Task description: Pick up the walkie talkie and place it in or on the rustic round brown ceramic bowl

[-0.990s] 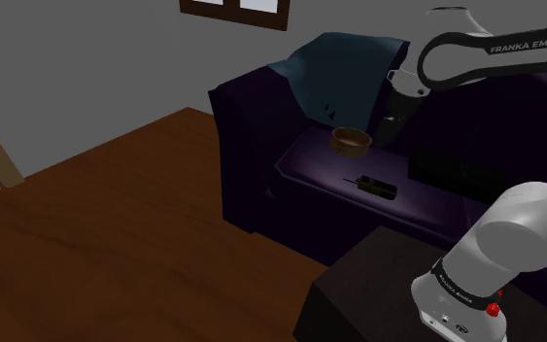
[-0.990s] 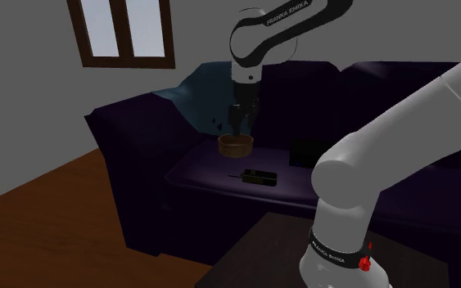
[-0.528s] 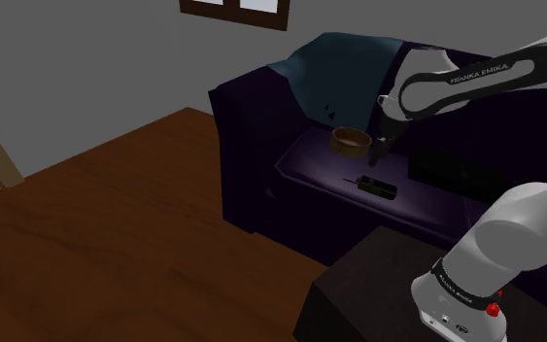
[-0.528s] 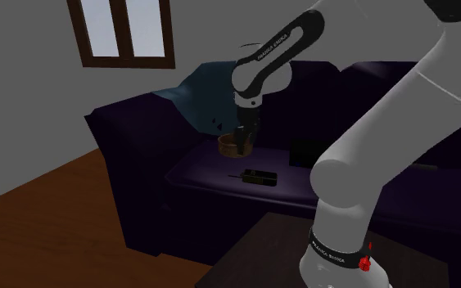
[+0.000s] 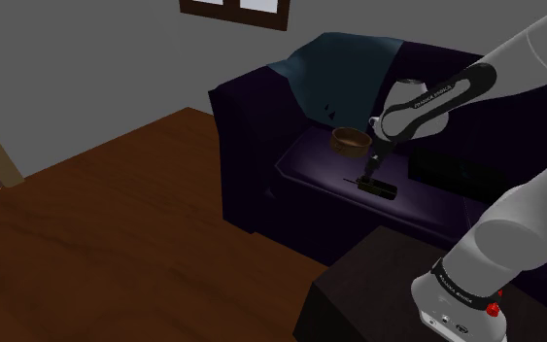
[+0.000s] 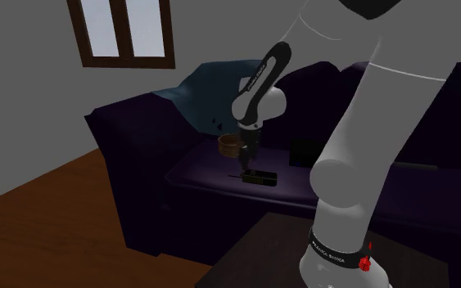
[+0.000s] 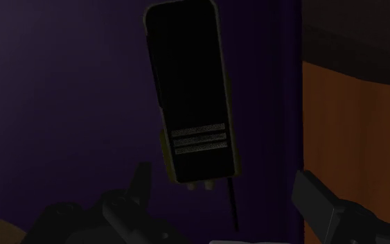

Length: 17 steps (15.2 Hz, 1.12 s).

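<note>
A black walkie talkie (image 5: 378, 185) (image 6: 259, 176) with a thin antenna lies flat on the dark purple sofa seat (image 5: 320, 160). The wrist view has the walkie talkie (image 7: 190, 97) seen from close above, its antenna end nearest the hand. My gripper (image 5: 369, 173) (image 6: 249, 166) (image 7: 231, 201) hangs open just over that antenna end, fingers (image 7: 139, 187) apart and touching nothing. The round brown bowl (image 5: 351, 141) (image 6: 231, 145) sits on the seat just beyond the walkie talkie, close beside the arm's wrist.
A blue-grey blanket (image 5: 344, 73) drapes over the sofa back behind the bowl. A dark flat thing (image 6: 306, 154) lies on the seat near the walkie talkie. Wooden floor (image 5: 116, 243) stretches before the sofa. The dark stand (image 5: 358, 291) is at the shoulder view's lower right.
The arm has swung down from above the bowl toward the walkie talkie, lowering the open gripper to just above its antenna end. Bowl and walkie talkie have not moved.
</note>
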Motion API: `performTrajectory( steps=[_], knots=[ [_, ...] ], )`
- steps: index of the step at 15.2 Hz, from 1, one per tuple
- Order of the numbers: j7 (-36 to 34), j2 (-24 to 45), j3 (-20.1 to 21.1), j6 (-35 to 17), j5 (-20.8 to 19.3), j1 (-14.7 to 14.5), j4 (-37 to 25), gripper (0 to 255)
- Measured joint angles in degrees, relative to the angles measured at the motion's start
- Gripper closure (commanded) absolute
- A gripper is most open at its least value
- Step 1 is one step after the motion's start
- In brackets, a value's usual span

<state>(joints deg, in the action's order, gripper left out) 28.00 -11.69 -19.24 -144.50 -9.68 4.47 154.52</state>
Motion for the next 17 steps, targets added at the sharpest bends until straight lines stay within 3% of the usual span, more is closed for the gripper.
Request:
performTrajectory(
  steps=[8, 15, 16, 17],
  knots=[
    [4.3, 9.6, -1.5, -9.2, 3.5, -0.7, 0.0, 0],
    [5.0, 11.2, -1.5, -10.8, 4.5, -0.8, 0.0, 0],
    [5.0, 11.2, -1.5, -10.8, 4.5, -0.8, 0.0, 255],
    [5.0, 11.2, -1.5, -10.9, 4.5, -0.8, -0.1, 255]
  ],
)
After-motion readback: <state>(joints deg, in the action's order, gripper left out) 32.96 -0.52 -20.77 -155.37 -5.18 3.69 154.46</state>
